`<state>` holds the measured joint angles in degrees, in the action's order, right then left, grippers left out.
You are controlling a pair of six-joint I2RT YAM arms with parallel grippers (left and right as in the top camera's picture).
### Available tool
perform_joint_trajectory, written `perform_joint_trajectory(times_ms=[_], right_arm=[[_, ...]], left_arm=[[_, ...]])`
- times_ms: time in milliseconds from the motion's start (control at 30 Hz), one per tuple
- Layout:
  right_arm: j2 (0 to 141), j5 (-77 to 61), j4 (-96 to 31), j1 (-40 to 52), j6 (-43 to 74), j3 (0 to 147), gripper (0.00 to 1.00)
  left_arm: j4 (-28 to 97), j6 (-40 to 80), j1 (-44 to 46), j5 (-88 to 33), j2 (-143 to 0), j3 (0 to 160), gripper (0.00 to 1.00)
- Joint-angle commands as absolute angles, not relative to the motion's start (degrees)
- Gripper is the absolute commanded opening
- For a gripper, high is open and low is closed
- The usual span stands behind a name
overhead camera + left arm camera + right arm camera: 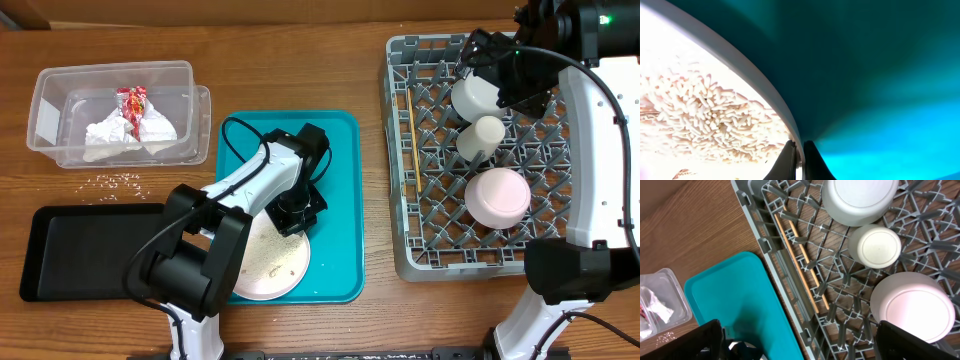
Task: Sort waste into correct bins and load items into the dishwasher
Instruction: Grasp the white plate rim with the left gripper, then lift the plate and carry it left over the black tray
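Pinching the rim of the white plate (pixel 275 268), the left gripper (pixel 291 212) is clenched tight near the middle of the teal tray (pixel 335 180), rice grains (pixel 705 120) strewn on the plate. Over the far edge of the grey rack (pixel 398 150) the right gripper (pixel 505 72) hangs spread wide, holding nothing; bare teal runs along the tray's right edge.

A white plate (pixel 270 265) lies on the teal tray (pixel 340 200), a grey gridded rack (pixel 440 240) to its right, a black tray (pixel 80 250) to its left.
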<state>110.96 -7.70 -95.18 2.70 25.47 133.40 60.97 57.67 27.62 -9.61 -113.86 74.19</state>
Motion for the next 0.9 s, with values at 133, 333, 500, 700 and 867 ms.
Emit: perform_joint_trajectory(times_ms=[133,333,500,700,867], right_arm=[[110.48,-7.99,-94.83,2.5,25.76,134.17,1.0],[110.48,-7.99,-94.83,2.5,25.76,134.17,1.0],[110.48,-7.99,-94.83,2.5,25.76,134.17,1.0],[110.48,-7.99,-94.83,2.5,25.76,134.17,1.0],[110.48,-7.99,-94.83,2.5,25.76,134.17,1.0]], left_arm=[[65.23,55.96,27.44,-3.2,-114.74,77.36,0.04],[67.79,55.68,27.46,-1.15,-114.74,80.18,0.04],[68.51,55.24,27.53,-0.8,-114.74,81.08,0.04],[72.51,55.24,27.83,3.03,-114.74,83.99,0.04],[76.58,53.74,27.81,5.13,-114.74,88.18,0.04]])
